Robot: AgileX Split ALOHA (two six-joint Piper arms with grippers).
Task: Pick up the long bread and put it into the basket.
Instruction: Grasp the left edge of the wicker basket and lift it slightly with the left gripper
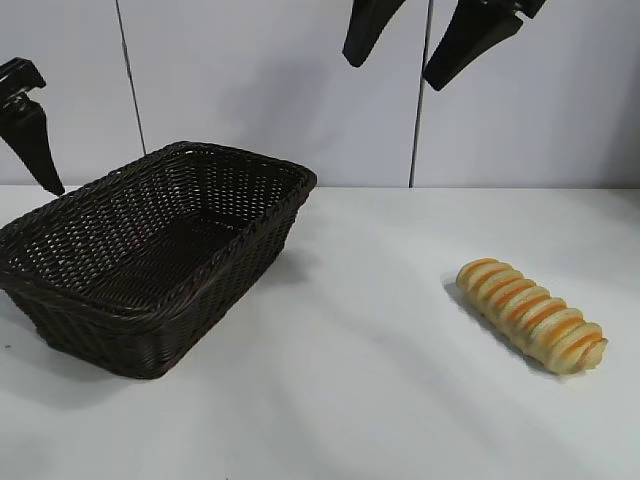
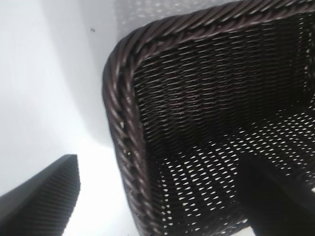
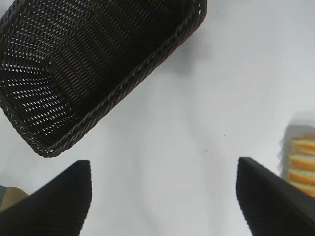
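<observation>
Exterior view: basket [image 1: 150,260] sat on the white desk [image 1: 360,400] at about 9 o'clock, nothing in it. Long bread [image 1: 532,316] lay on the desk at about 4 o'clock, well apart from the basket, untouched. Right pincer [image 1: 425,35] hung at 12 o'clock, high above the desk, fingers apart, nothing held. Left pincer [image 1: 30,125] sat at the 9 o'clock edge, just beside the basket's far corner; only one finger showed here.

Left wrist view: left pincer [image 2: 162,206] pointed down over a basket [image 2: 123,123] corner, fingers spread wide and empty, one finger outside the rim and one over the inside. No bread in sight.

Right wrist view: right pincer [image 3: 162,196] fingers apart, empty, above bare desk [image 3: 206,108]. Bread [image 3: 301,160] clipped at the 3 o'clock edge, off the pincer's centre line. Basket [image 3: 98,64] at 10 o'clock.

Risks, as judgement: the right pincer is off-centre from the bread, so a straight drop would miss or clip one end and roll it. The left pincer straddling the rim could snag the wicker and shift the basket, spoiling the drop.
</observation>
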